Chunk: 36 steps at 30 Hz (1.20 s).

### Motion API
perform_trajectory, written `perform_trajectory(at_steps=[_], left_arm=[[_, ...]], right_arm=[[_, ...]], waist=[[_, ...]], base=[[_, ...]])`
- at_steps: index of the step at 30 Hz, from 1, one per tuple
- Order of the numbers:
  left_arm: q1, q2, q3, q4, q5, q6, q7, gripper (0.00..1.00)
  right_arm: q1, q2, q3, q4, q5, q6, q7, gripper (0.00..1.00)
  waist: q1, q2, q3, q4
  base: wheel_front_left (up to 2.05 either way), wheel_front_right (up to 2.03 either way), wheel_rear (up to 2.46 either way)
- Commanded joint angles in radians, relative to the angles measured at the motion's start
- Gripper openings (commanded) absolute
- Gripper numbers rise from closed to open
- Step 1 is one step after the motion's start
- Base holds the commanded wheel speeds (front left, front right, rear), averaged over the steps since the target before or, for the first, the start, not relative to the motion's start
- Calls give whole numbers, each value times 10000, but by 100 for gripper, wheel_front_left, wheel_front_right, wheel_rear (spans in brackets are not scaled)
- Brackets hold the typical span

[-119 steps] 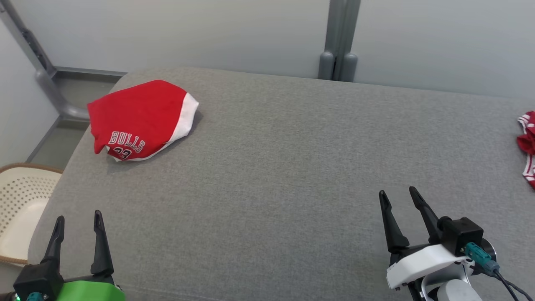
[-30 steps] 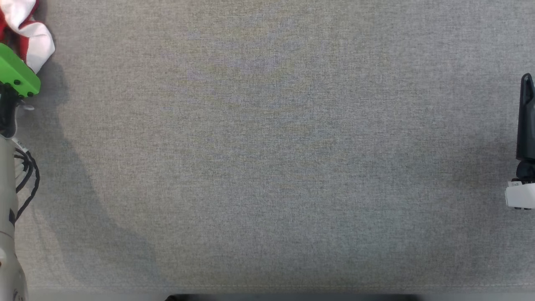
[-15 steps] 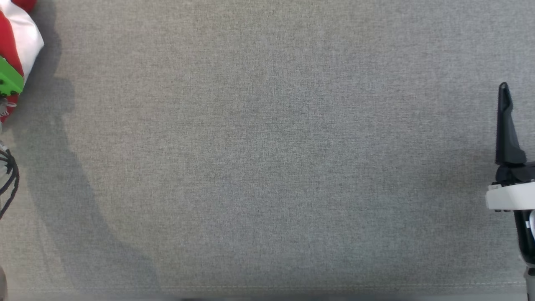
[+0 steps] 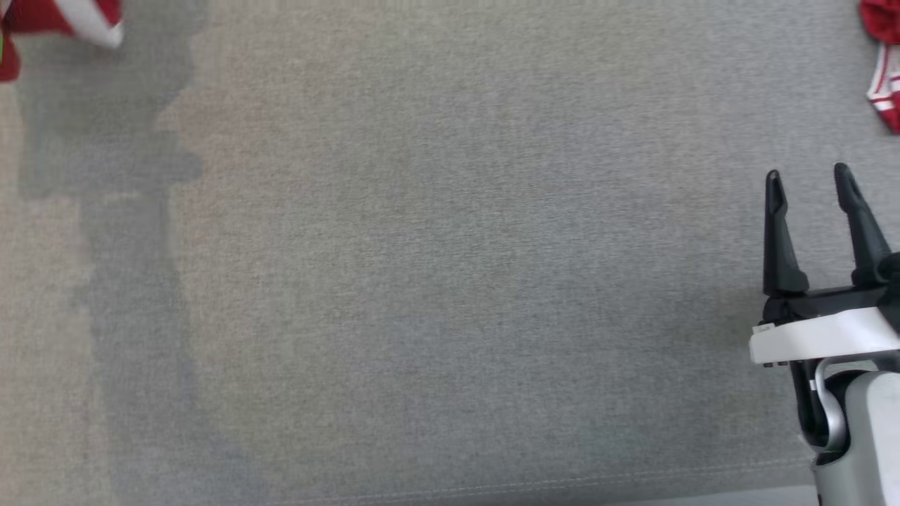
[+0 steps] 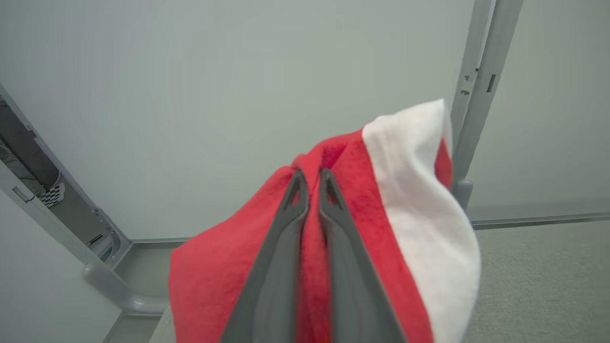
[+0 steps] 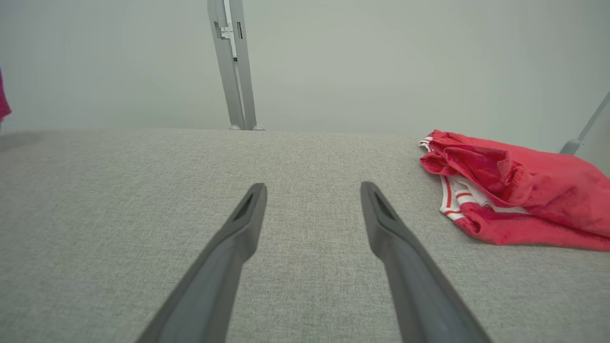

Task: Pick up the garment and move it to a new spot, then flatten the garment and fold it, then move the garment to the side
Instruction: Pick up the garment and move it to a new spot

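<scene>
You have the left fingers (image 5: 281,247) clenched on a fold of the red-and-white garment (image 5: 209,281), held above the bench (image 4: 450,281) at its far-left corner, evidently for carrying, while the right fingers (image 6: 238,238) stand spread and empty.

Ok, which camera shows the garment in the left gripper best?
The left wrist view: the garment hangs close up, pinched in the shut left gripper. The head view catches a corner at its top left; the right wrist view, a red sliver at its left edge.
</scene>
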Motion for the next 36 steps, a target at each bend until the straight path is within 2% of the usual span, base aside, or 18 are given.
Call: perform_trajectory(at_steps=[1,9,15,20,27,36], left_arm=[[-227,7,-125,-273,189,17,-32,0],[-536,-365,-891,-2270,464,42,426,0],[-147,-992,-1450,-3692,527,195,907,0],[170,-1615,-1963,-4408,545,270,1201,0],[1388,-2264,-2567,-4659,478,475,979,0],[3747,-2749,-3061,-3674,186,742,-9,0]], right_arm=[[-111,77,13,148,57,-20,-130,100],[-233,543,256,1088,251,-20,-554,100],[-352,856,443,1607,409,-20,-665,100],[-379,975,464,1584,591,-18,-672,100],[-391,1021,664,1570,1027,-18,-674,100],[-388,1019,886,1595,1417,-18,-676,100]], waist=[[0,0,-480,-536],[0,0,-1004,-1683],[0,0,-1231,-2594],[0,0,-1230,-3078],[0,0,-1186,-3554],[0,0,-1102,-3755]], base=[[0,0,0],[0,0,0],[0,0,0],[0,0,0],[0,0,0],[0,0,0]])
